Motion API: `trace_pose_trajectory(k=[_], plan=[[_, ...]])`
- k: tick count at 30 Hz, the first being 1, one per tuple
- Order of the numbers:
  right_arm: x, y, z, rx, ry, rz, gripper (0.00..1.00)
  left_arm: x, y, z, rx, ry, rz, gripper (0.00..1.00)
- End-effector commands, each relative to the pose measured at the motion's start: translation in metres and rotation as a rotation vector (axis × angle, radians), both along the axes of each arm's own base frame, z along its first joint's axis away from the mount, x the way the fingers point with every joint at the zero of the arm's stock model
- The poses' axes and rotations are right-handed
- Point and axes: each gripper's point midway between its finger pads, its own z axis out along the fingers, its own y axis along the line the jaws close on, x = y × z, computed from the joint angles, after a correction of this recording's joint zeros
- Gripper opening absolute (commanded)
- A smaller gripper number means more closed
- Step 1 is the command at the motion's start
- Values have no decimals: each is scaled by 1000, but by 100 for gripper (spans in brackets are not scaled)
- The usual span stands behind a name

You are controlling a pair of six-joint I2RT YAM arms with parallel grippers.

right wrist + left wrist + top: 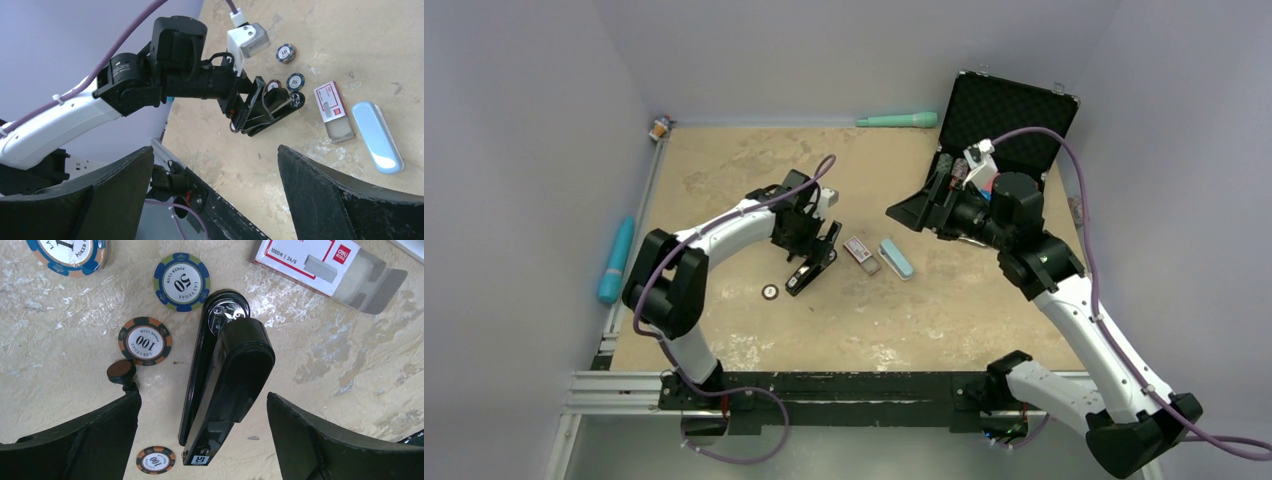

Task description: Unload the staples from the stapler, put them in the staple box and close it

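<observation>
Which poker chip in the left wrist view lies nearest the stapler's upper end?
The blue-and-green 50 chip, just left of the stapler tip. The two orange-and-black 100 chips lie lower; the blue corner chip is farther off.

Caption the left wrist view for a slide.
Open left gripper flanks the stapler, poker chips and staple box nearby.

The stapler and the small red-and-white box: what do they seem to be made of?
The stapler: probably glossy black plastic, by its reflections; bright metal shows at one end. The box: likely matte printed cardboard, with a folded flap.
</observation>
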Motion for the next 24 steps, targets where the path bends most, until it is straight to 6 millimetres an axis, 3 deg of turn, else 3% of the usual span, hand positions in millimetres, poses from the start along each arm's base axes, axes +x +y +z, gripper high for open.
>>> trace_pose_trajectory(k=[1, 8, 11, 20, 24], plan=[[6, 8, 32, 20, -109, 53, 99, 15, -15, 10, -22, -53, -33, 97], [9, 7, 29, -31, -102, 56, 99, 8, -23, -8, 11, -17, -50, 93], [5, 5, 28, -37, -102, 58, 99, 5, -24, -15, 21, -3, -50, 83], [-8, -6, 29, -31, -111, 27, 99, -5, -17, -31, 66, -2, -58, 34], [-10, -6, 25, -28, -102, 30, 99, -5, -15, -32, 80, -4, -69, 4]])
